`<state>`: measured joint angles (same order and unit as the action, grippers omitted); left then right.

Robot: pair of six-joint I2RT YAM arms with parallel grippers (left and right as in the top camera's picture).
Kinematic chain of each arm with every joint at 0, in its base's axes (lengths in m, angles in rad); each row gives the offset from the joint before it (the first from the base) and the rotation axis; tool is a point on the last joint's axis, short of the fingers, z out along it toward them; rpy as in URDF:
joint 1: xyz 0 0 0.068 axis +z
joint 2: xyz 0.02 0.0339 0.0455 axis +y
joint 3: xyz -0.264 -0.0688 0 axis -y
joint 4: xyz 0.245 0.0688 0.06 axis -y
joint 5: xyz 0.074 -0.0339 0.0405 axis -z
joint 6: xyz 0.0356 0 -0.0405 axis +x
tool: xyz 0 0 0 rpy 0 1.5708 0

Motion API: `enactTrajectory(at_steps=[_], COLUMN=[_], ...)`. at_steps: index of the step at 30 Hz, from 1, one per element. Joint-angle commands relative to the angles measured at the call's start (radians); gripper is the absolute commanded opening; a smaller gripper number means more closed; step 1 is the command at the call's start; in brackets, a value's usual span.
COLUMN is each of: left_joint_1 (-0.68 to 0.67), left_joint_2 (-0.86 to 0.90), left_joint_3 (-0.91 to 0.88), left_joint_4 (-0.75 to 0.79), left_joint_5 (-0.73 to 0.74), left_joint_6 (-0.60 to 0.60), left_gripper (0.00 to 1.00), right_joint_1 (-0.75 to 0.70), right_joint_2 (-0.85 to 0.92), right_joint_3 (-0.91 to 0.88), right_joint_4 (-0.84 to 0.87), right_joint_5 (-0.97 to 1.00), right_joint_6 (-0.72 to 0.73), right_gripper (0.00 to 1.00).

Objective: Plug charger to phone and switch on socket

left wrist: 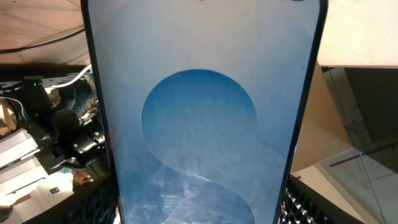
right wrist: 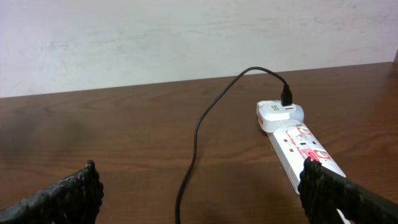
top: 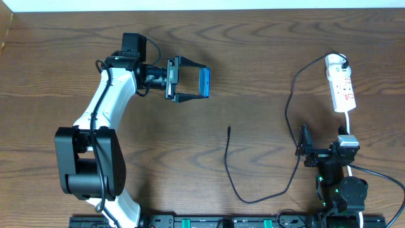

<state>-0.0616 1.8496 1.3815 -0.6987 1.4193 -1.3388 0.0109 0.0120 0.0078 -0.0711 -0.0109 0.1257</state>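
Observation:
My left gripper [top: 190, 82] is shut on the phone [top: 205, 82] and holds it on edge above the table at the upper left of centre. Its blue screen with the circle graphic fills the left wrist view [left wrist: 199, 118]. The charger [top: 288, 114] is a thin black cable. Its plug sits in the far end of the socket [top: 340, 90] and its connector tip [top: 228, 130] lies free on the table near the middle. The socket also shows in the right wrist view [right wrist: 298, 146], with the cable [right wrist: 196, 134] between my fingers. My right gripper [top: 304, 150] is open and empty, low at the right.
The strip's white cord [top: 348, 120] runs down past the right arm's base [top: 342, 190]. The left arm [top: 101, 114] reaches across the left half of the wooden table [top: 253, 57]. The cable loops near the front edge [top: 253, 199].

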Motion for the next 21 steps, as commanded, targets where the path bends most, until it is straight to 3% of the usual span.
enactTrajectory(at_steps=[1, 21], left_joint_1=[0.0, 0.0], left_joint_2=[-0.023, -0.023], left_joint_3=[0.024, 0.024], left_joint_4=[0.002, 0.002], left_joint_5=[0.058, 0.046], left_joint_6=[-0.001, 0.006], left_gripper=[0.07, 0.07], right_joint_1=[0.01, 0.01], right_joint_2=[-0.007, -0.007], right_joint_3=[-0.003, -0.003], right_joint_4=[-0.004, -0.004], right_joint_5=[0.005, 0.005], right_joint_6=[0.008, 0.008], right_gripper=[0.99, 0.99])
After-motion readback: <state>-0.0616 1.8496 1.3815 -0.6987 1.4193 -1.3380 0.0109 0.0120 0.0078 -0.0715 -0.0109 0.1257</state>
